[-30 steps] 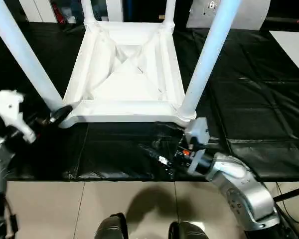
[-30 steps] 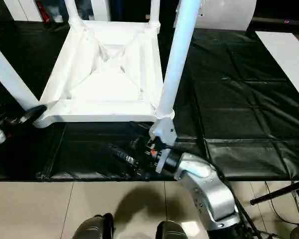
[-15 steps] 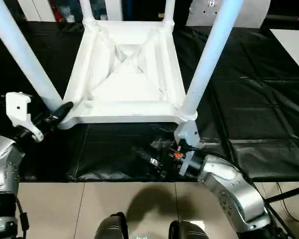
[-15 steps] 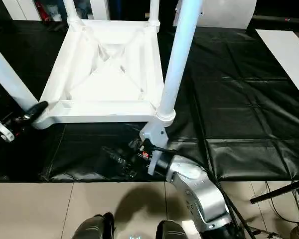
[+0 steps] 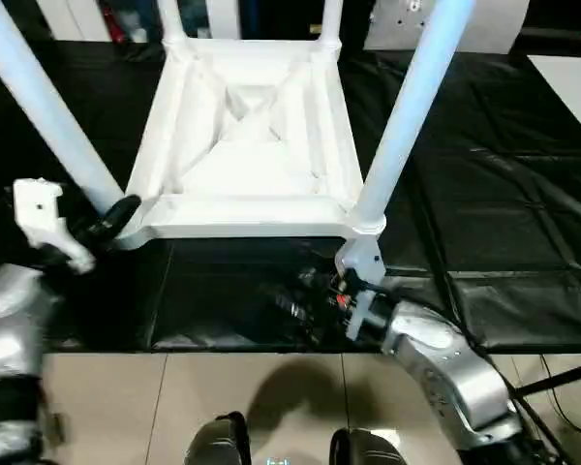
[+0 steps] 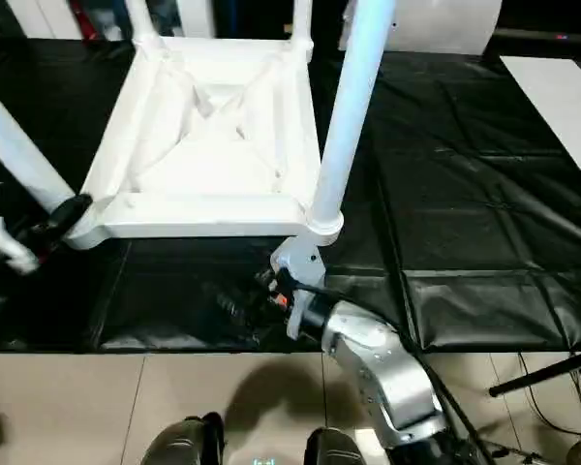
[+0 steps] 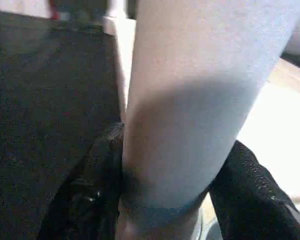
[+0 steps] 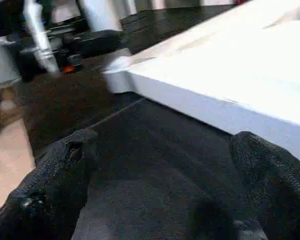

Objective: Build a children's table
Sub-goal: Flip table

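The left end effector [image 7: 165,200] has its two black fingers [image 7: 90,190] closed around the base of a white leg [image 5: 44,107] at the lower left of the frame. The right end effector [image 8: 160,195], fingers spread wide and empty, hovers over the black worktop [image 5: 484,194] just below the near rim. The children's table [image 5: 247,145] lies upside down, centre frame. All four legs appear socketed; assembly looks nearly complete, probably only seating and turning upright remain.

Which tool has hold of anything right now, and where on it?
The left tool has its fingers either side of the near-left leg, low by its socket. The right tool is open and empty.
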{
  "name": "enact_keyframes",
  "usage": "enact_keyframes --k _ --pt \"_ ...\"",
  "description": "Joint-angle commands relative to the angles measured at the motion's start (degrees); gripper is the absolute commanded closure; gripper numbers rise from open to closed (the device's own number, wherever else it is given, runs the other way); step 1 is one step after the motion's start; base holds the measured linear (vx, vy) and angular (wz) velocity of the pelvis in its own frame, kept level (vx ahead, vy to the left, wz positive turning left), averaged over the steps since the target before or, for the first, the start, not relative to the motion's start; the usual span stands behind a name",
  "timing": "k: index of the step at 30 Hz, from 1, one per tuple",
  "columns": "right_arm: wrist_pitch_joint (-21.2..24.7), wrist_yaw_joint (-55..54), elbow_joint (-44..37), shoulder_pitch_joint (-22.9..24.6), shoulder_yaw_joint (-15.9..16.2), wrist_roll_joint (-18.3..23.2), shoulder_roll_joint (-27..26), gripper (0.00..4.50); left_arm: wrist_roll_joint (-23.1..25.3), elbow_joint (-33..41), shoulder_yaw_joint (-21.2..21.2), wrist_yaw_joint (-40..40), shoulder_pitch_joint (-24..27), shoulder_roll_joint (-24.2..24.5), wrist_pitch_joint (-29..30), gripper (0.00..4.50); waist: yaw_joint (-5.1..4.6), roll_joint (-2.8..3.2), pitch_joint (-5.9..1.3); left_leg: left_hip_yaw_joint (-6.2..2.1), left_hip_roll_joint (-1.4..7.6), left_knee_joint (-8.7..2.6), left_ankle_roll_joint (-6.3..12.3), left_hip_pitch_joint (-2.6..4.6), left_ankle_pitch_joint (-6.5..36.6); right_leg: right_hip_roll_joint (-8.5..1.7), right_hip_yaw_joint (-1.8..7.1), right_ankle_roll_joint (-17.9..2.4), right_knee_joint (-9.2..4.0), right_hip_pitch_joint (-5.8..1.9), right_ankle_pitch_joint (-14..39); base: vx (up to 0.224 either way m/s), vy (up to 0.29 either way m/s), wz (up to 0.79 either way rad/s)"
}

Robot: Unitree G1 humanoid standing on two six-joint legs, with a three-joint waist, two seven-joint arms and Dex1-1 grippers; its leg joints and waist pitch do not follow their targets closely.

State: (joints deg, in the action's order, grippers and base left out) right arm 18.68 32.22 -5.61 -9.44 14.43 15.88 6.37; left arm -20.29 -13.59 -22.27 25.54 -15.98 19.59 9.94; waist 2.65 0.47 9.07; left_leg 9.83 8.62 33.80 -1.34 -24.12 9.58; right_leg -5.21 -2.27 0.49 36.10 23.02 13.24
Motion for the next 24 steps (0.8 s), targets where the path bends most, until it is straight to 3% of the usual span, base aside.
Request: enact_keyframes --k 1,3,5,7,8,9,11,14,20,22,24 --pt "1.01 -2.29 0.58 -0.79 -1.95 0.34 -0.71 0.0 -7.54 2.25 -1.02 -3.6 2.45 -4.59 5.8 2.43 -0.1 -0.22 -3.54 -1.61 4.46 -4.97 3.14 1.56 11.7 -3.93 2.79 -15.12 -4.09 -1.98 2.36 0.0 0.0 0.0" --pt "1.41 -3.87 0.85 -1.18 -2.78 1.06 -2.01 0.0 -9.81 6.36 -0.56 -5.5 4.27 -7.57 8.36 2.43 -0.33 -0.18 -3.65 -1.51 4.44 -4.72 4.28 1.49 9.11 -3.8 2.75 -15.35 -3.72 -2.01 -0.33 0.0 0.0 0.0" --pt "1.74 -5.85 1.64 -2.15 -3.87 1.94 -3.71 0.0 -12.36 11.3 0.24 -7.37 5.85 -10.54 11.76 2.43 -0.71 -0.9 -3.56 -1.19 4.22 -4.35 5.93 1.45 7.25 -3.79 2.74 -16.01 -3.85 -1.93 -1.19 0.0 0.0 0.0" --pt "2.4 -7.19 2.2 -2.96 -4.84 2.54 -4.93 0.0 -13.71 13.2 0.65 -8.06 6.16 -11.66 13.82 2.43 -0.58 -0.75 -3.42 -1.14 4.13 -4.29 6.68 1.49 6.7 -3.71 2.75 -15.67 -4.03 -1.81 0.33 0.0 0.0 0.0" --pt "2.52 -7.36 2.33 -3.13 -5.03 2.7 -5.16 0.0 -13.8 13.54 0.8 -8.15 6.25 -11.83 14.22 2.43 -0.56 -0.64 -3.41 -1.11 4.13 -4.25 6.61 1.61 6.76 -3.61 2.73 -15.51 -4.02 -1.74 0.94 0.0 0.0 0.0" --pt "2.73 -7.63 2.55 -3.41 -5.35 2.96 -5.54 0.0 -13.94 14.1 1.05 -8.31 6.39 -12.09 14.87 2.43 -0.63 -0.96 -3.21 -1.13 4.12 -4.43 6.44 1.53 7.4 -3.43 2.69 -14.94 -4.12 -1.69 2.63 0.0 0.0 0.0" --pt "2.84 -9.17 3.96 -4.86 -6.92 3.68 -7.19 0.0 -14.6 16.89 2.83 -8.02 7.77 -12.68 17.83 2.43 -0.64 -0.83 -3.1 -1.24 4.39 -4.77 4.97 1.87 9.13 -3.19 2.68 -13.75 -4.36 -1.4 5.38 0.0 0.0 0.0" --pt "2.86 -11.42 5.93 -6.9 -10.03 5.93 -9.8 0.0 -15.56 20.43 4.73 -8.24 9.54 -13.58 20.74 2.43 -0.84 -0.99 -3.17 -1.23 4.44 -4.89 4.12 2.0 8.9 -3.23 2.76 -13.33 -4.15 -1.42 3.76 0.0 0.0 0.0" --pt "2.62 -13.71 11.3 -10.77 -13.72 9.39 -13.6 0.0 -18.38 24.85 8.5 -9.17 11.32 -16.42 24.86 2.43 -0.45 -1.12 -3.24 -0.94 4.26 -4.56 4.91 2.06 5.75 -3.09 2.71 -12.59 -3.97 -1.51 0.24 0.0 0.0 0.0" --pt "2.45 -14.4 12.53 -11.54 -14.5 9.92 -14.45 0.0 -18.32 25.08 9.05 -9.51 11.31 -16.93 24.99 2.43 -0.23 -1.47 -3.28 -0.83 4.17 -4.54 4.59 2.0 6.28 -3.11 2.73 -12.26 -4.05 -1.55 1.15 0.0 0.0 0.0" --pt "1.75 -14.46 13.95 -12.64 -15.62 11.17 -15.7 0.0 -18.2 25.36 9.67 -9.83 11.28 -17.58 25.17 2.43 -0.29 -1.43 -3.25 -0.87 4.16 -4.71 4.05 1.94 7.44 -3.14 2.74 -11.83 -4.17 -1.53 3.01 0.0 0.0 0.0"
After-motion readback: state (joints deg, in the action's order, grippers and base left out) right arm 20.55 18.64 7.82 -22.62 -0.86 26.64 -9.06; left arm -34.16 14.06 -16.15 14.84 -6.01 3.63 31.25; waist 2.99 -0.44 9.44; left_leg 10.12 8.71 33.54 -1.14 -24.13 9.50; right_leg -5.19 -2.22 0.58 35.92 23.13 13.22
